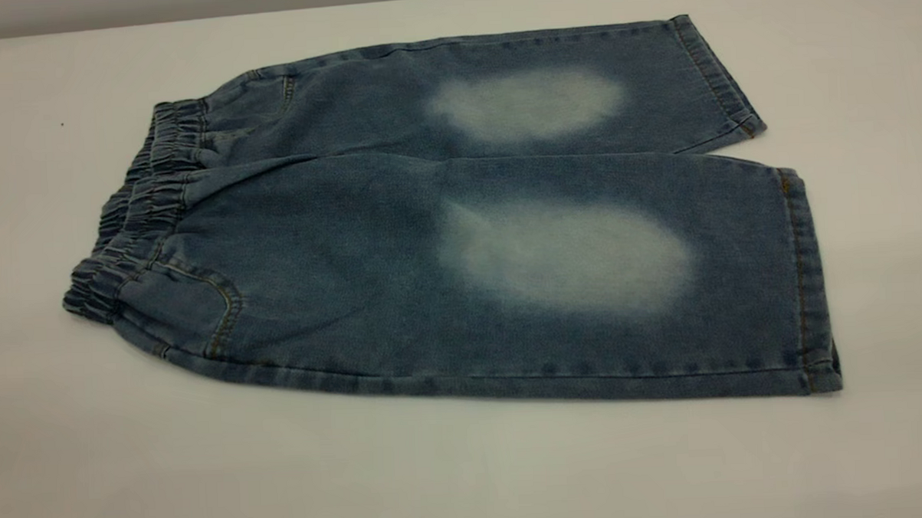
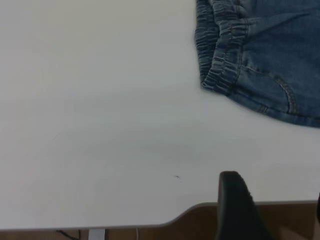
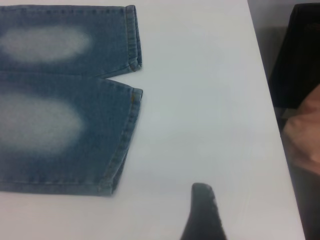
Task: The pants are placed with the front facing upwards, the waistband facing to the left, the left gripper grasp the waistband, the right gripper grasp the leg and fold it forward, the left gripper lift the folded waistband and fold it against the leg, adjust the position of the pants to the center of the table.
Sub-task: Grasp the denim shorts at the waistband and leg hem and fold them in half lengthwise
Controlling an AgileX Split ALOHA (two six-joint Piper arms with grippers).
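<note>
The blue denim pants lie flat on the white table, each leg showing a whitish faded oval. The gathered waistband points left; it also shows in the left wrist view, waistband. The near leg and the far leg run to the right, their hems side by side. Neither gripper appears in the exterior view. My left gripper hovers open over the table's edge, well apart from the waistband. My right gripper is open above bare table beside the hems, with one finger showing.
A stitched pocket sits near the waistband on the near leg. In the left wrist view the table's edge curves over brown floor. Beyond the table's side edge are a dark object and a pinkish shape.
</note>
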